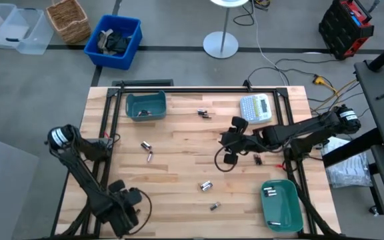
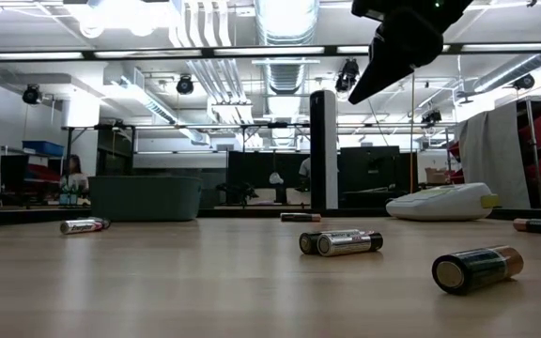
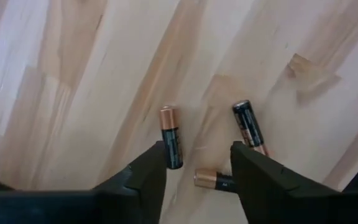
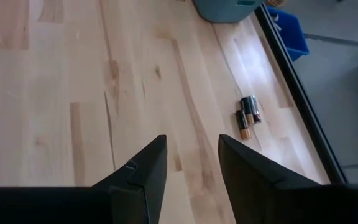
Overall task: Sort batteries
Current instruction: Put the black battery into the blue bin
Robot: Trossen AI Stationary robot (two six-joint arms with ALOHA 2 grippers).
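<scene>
Batteries lie scattered on the wooden table: a pair [image 1: 147, 151] left of the middle, a pair toward the far edge, also in the right wrist view [image 4: 247, 116], others [image 1: 206, 186] [image 1: 214, 206] nearer the front, and two [image 1: 257, 159] by the right arm. My left gripper [image 3: 199, 163] hangs open, pointing down, over three copper-topped batteries [image 3: 171, 137] [image 3: 248, 126] [image 3: 214, 180] near the table's front left; one lies between its fingers. My right gripper [image 4: 191, 158] is open over bare wood near the middle [image 1: 229, 152], high above the table [image 2: 393, 47].
A teal tray [image 1: 145, 107] stands at the far left. Another teal tray [image 1: 287, 212], at the near right, holds a few batteries. A grey-white label maker [image 1: 255, 108] sits at the far right. A black frame [image 1: 105, 113] borders the table. A blue bin [image 1: 115, 41] is on the floor beyond.
</scene>
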